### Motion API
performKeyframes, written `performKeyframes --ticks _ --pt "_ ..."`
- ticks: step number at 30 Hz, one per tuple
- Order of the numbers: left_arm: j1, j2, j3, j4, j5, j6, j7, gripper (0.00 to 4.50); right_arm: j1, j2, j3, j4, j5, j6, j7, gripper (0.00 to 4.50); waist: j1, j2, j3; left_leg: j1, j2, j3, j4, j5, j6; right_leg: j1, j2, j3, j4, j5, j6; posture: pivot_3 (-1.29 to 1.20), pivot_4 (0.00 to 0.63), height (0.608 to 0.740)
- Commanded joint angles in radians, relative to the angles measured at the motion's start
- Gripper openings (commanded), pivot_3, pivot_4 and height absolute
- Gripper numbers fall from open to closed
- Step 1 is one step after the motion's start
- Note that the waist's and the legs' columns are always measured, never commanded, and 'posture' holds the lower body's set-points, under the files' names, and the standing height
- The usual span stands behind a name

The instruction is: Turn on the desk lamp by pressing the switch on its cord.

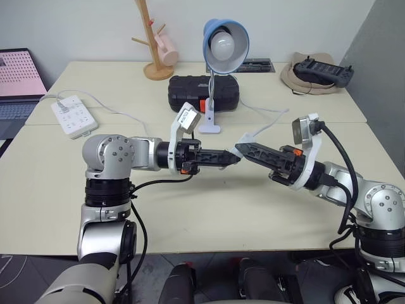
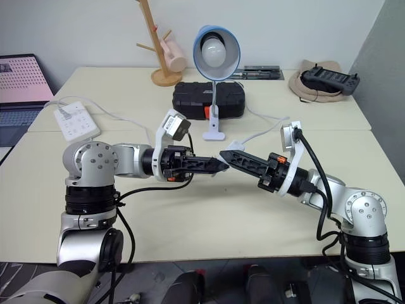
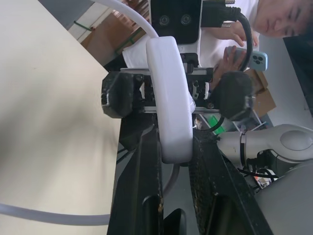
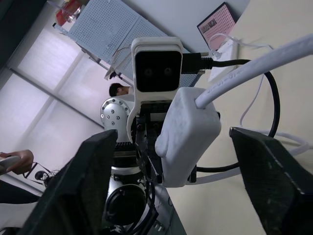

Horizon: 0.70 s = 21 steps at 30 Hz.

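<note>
The desk lamp at the top centre has a light-blue shade, a white bulb and a white stem and base, and its cord and the switch are white too. Behind it lies a black case with an orange-red latch, on a pale cream table. At the upper left stand a white power strip and a laptop showing a pink dotted pattern, while both grippers' fingers are black.

We see two pale tables pushed together w/ a seam between them, set against a plain white wall — a grey panel stands at the right. A laptop sits at the left edge. In the right wrist view, big bright windows and a perforated board.
</note>
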Motion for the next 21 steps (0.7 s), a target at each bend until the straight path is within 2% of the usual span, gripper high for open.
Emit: performKeyframes --ticks 1,11,21 --pt "-0.010 0.009 0.016 -0.021 -0.045 -0.021 0.016 0.38 -0.009 -0.009 -0.003 -0.017 0.027 -0.013 0.025 2.74 0.001 0.000 0.000 0.000 0.000 0.000 0.000 0.000 0.000 0.000 0.000 0.000 0.000 0.000 0.000 0.00 0.150 0.740" --pt "-0.024 0.018 0.006 0.007 -0.078 -0.042 0.043 0.38 -0.005 -0.020 0.014 -0.027 0.027 -0.006 0.047 0.56 0.002 0.000 0.000 0.000 0.000 0.000 0.000 0.000 0.000 0.000 0.000 0.000 -0.001 0.000 0.000 0.00 0.150 0.740" --pt "-0.020 0.022 -0.002 0.000 -0.110 -0.053 0.069 0.38 -0.006 -0.030 0.010 -0.013 0.005 -0.016 0.054 0.54 0.002 0.000 0.000 0.000 0.000 0.000 0.000 0.000 0.000 0.000 0.000 0.000 -0.001 0.000 0.000 0.00 0.150 0.740"
